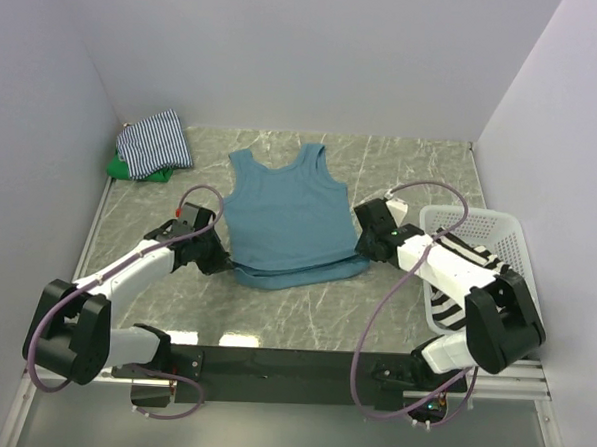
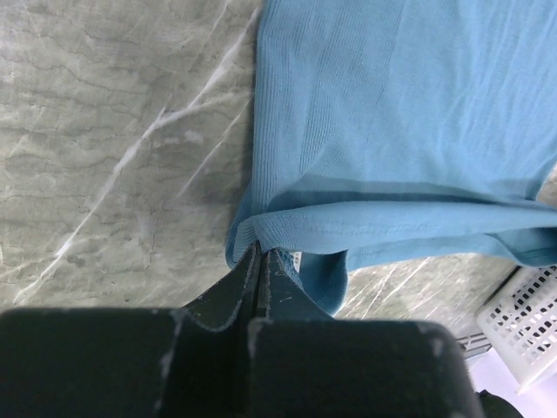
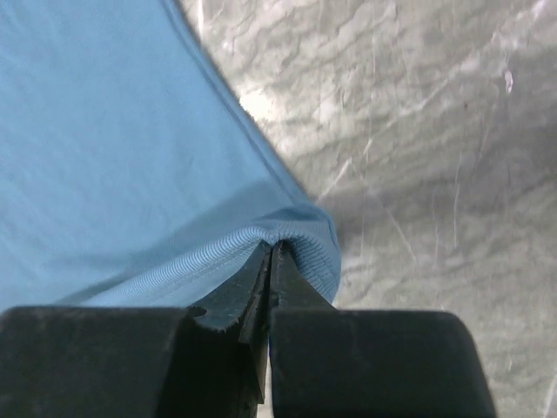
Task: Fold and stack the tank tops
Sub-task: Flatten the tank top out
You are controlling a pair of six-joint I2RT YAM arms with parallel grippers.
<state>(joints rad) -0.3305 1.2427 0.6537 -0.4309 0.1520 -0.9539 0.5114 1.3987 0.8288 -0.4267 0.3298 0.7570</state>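
Teal-blue tank top (image 1: 284, 218), ribbed knit, hem bunched, veined grey marbled table (image 1: 402, 159)

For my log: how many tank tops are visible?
4: teal top spread at centre; thin-striped top on green top, far-left corner; bold-striped top in basket at right. More may be hidden.

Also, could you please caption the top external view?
Left gripper and right gripper pinch the teal tank top by its lower corners; folded tops lie far left, basket right.

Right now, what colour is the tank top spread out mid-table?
Plain teal-blue tank top, best seen from the top camera.
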